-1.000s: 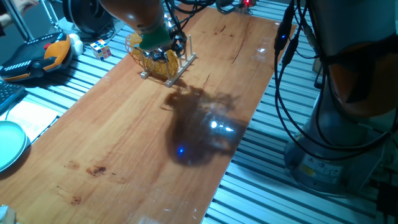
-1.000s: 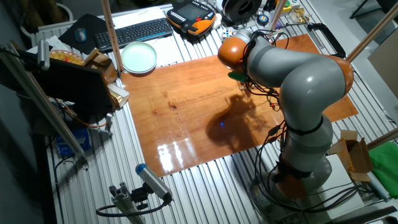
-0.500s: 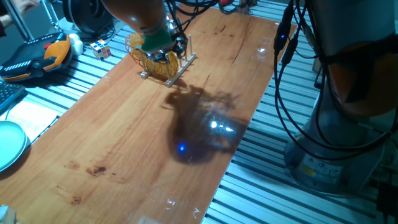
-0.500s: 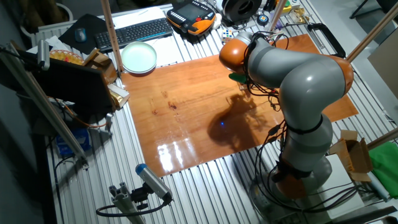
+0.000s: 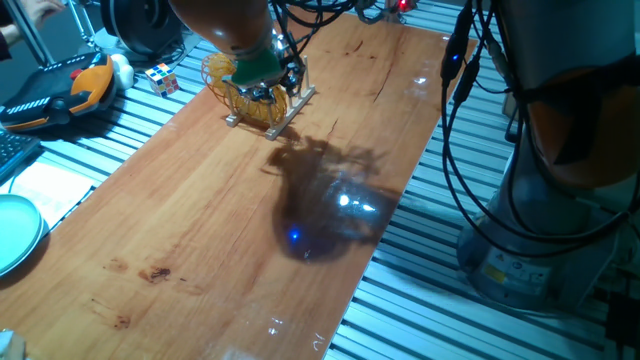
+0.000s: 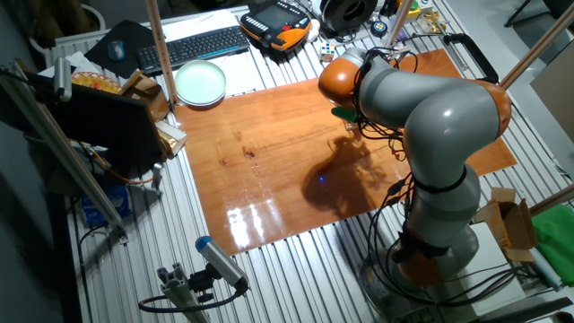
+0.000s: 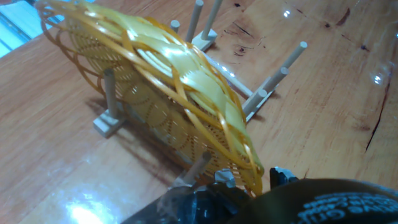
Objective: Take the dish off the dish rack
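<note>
- Standing on edge between the pegs of the dish rack (image 7: 205,38), the dish (image 7: 180,87) is seen as a round yellow wicker piece with an open weave, tilted so that its rim leans across the hand view.
- At the bottom of the hand view, the dish's lower rim is seen passing between two dark fingertips (image 7: 283,176) of the gripper (image 7: 249,180), which sit close on either side of it; whether the rim is actually pinched cannot be told.
- From one fixed view, the rack (image 5: 290,108) is placed near the far end of the wooden table (image 5: 220,230), with the dish (image 5: 262,105) mostly hidden under the green-banded gripper (image 5: 262,88) directly above it.
- From the other fixed view, the rack and dish are hidden behind the grey and orange arm (image 6: 421,99).
- A smooth teal plate (image 5: 15,230) is seen at the left edge, off the wooden board, and a colour cube (image 5: 162,78) lies beyond the table's far left side.
</note>
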`<state>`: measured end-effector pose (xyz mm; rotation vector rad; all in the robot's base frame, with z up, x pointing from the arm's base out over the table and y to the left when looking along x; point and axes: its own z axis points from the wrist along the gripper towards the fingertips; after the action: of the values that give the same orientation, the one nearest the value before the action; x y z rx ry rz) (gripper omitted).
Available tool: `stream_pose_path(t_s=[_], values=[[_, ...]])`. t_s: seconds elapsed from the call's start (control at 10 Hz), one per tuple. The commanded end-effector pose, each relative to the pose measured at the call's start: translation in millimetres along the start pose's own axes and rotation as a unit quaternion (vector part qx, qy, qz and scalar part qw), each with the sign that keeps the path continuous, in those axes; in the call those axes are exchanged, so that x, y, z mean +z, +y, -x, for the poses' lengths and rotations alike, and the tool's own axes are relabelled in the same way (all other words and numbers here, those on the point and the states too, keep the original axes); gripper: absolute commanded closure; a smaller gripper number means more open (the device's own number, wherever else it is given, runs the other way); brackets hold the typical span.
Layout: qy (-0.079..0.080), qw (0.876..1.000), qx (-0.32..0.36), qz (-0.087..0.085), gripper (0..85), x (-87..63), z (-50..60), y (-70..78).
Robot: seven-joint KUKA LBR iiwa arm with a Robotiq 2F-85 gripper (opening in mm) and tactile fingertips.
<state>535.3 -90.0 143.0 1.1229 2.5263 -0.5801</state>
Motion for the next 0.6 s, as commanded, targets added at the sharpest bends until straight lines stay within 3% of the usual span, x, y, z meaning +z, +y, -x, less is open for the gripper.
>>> stream_pose_path(t_s=[0.0, 0.2, 0.3, 0.5], values=[[-0.001, 1.000, 0.000, -0.001, 56.3, -0.5, 0.0, -0.3], [-0.002, 1.000, 0.000, -0.002, 79.3, -1.7, -0.3, -0.4], [-0.004, 1.000, 0.002, -0.001, 84.3, -1.7, -1.0, 0.0], [-0.013, 1.000, 0.001, -0.011, 84.3, -2.5, -2.7, 1.8]])
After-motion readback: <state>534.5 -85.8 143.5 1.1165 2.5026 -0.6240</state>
